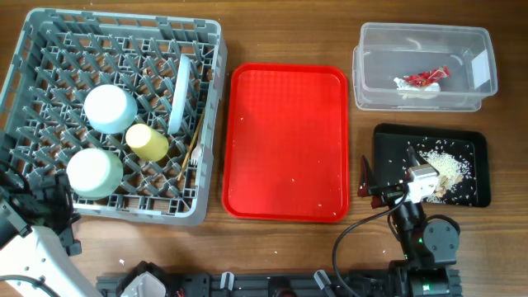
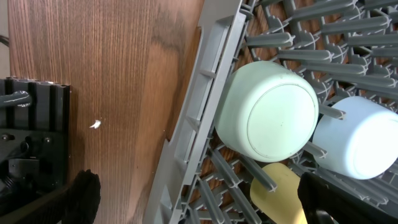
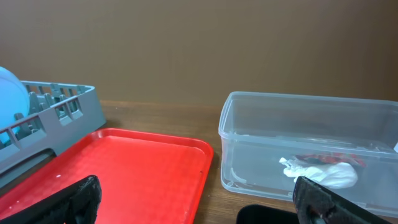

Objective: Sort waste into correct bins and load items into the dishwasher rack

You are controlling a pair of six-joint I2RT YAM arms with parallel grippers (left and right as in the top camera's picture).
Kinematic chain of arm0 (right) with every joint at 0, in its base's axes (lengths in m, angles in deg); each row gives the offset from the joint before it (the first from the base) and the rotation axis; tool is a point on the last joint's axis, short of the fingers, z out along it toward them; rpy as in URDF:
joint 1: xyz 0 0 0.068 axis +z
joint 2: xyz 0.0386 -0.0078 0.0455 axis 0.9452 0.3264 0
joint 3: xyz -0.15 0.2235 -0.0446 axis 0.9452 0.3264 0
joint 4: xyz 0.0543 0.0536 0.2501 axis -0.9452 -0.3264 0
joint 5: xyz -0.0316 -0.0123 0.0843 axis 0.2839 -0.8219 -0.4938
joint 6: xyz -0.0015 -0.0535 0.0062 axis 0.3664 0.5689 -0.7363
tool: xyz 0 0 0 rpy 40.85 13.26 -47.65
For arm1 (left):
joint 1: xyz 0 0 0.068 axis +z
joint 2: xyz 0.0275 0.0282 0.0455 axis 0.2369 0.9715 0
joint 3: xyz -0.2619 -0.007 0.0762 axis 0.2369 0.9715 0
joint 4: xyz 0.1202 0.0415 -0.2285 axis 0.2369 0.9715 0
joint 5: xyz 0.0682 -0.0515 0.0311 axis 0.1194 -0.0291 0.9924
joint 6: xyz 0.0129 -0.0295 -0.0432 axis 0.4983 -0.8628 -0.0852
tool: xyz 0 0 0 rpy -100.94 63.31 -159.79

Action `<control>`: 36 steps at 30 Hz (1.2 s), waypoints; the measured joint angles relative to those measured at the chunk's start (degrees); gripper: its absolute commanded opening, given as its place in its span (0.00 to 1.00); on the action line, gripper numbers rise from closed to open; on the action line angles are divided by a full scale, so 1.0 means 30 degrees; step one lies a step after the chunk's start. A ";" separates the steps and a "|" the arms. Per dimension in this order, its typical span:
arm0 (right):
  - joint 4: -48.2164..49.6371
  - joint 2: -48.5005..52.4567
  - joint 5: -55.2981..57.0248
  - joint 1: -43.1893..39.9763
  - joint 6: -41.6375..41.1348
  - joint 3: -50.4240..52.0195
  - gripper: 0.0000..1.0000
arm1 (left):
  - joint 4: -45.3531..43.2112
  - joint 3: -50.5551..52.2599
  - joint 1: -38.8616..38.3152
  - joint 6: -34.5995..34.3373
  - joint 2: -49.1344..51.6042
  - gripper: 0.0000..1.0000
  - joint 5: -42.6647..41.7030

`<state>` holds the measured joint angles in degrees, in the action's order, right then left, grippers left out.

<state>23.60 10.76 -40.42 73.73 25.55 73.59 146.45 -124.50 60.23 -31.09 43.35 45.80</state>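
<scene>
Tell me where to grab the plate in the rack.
Take the plate by its upper rim, coming straight down from above: it stands on edge between the rack pegs, so only that thin edge looks free to straddle.

One each: green bowl (image 1: 94, 172), white bowl (image 1: 110, 108), cup (image 1: 147, 142), plate (image 1: 180, 92), rack (image 1: 124, 23), tub (image 1: 379, 62), red tray (image 1: 289, 140), black tray (image 1: 390, 158).

No legible text or markings anywhere.

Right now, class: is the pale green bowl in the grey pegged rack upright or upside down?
Upside down: the pale green bowl shows its round base, not its hollow.
</scene>
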 measured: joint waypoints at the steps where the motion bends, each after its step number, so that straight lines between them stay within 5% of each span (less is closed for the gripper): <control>1: 0.0007 0.0000 0.0000 0.0000 0.0000 0.0000 1.00 | 0.0000 0.0000 0.0000 0.0000 0.0000 1.00 0.0015; 9: 0.0007 -0.0007 0.0000 0.0000 0.0000 0.0000 1.00 | 0.0044 0.0466 -0.2288 -0.0138 -0.0452 1.00 -0.0925; 16: 0.0007 -0.0051 0.0007 0.0000 0.0000 0.0000 1.00 | -0.9005 0.6040 -1.0870 -0.0270 -0.3847 1.00 -0.1355; 22: 0.0000 -0.0066 0.0007 0.0000 0.0000 0.0000 1.00 | -1.7435 1.1256 -1.5008 0.1129 -0.6499 1.00 -0.1151; 25: 0.0000 -0.0066 0.0007 0.0000 0.0000 0.0000 1.00 | -2.0531 1.3311 -1.5628 0.2543 -0.6652 1.00 -0.1144; 36: 0.0000 -0.0066 0.0007 0.0000 0.0000 0.0000 1.00 | -2.1573 1.6094 -1.5722 0.7854 -0.9755 1.00 -0.1151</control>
<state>23.60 10.56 -40.40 73.73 25.55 73.59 81.73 -76.22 13.06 -7.53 14.09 42.34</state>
